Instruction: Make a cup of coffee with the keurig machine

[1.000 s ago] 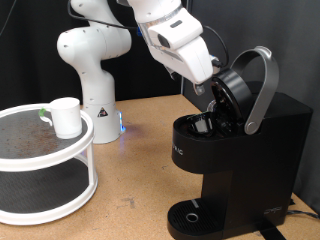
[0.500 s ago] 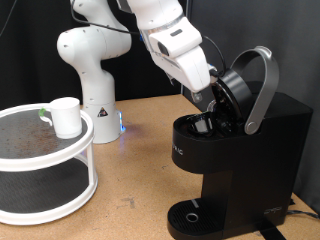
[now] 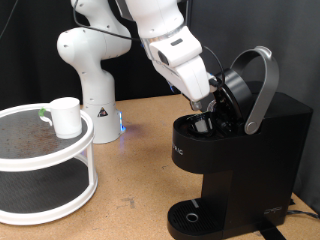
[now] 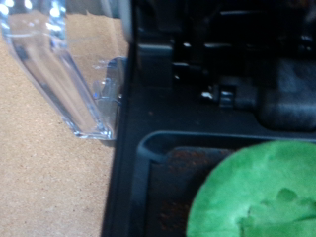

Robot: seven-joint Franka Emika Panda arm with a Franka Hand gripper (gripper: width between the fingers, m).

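Note:
The keurig machine (image 3: 262, 150) stands at the exterior view's right with its grey lid handle (image 3: 263, 85) raised and the pod chamber open. My gripper (image 3: 207, 103) is at the chamber mouth, under the raised lid. In the wrist view a clear plastic object shows far to one side, beside the machine's black body (image 4: 168, 89). The green top of the pod (image 4: 262, 197) fills a corner of that view, held in my gripper over the dark recess. The white cup (image 3: 65, 116) stands on the white two-tier stand (image 3: 45, 165), far from the gripper.
The arm's white base (image 3: 92, 70) stands behind the stand on the brown table (image 3: 140, 150). The machine's round drip tray (image 3: 190, 215) at the bottom holds nothing. A dark curtain backs the scene.
The arm has shifted slightly downwards, with the gripper still at the open chamber. The cup and the machine have not moved.

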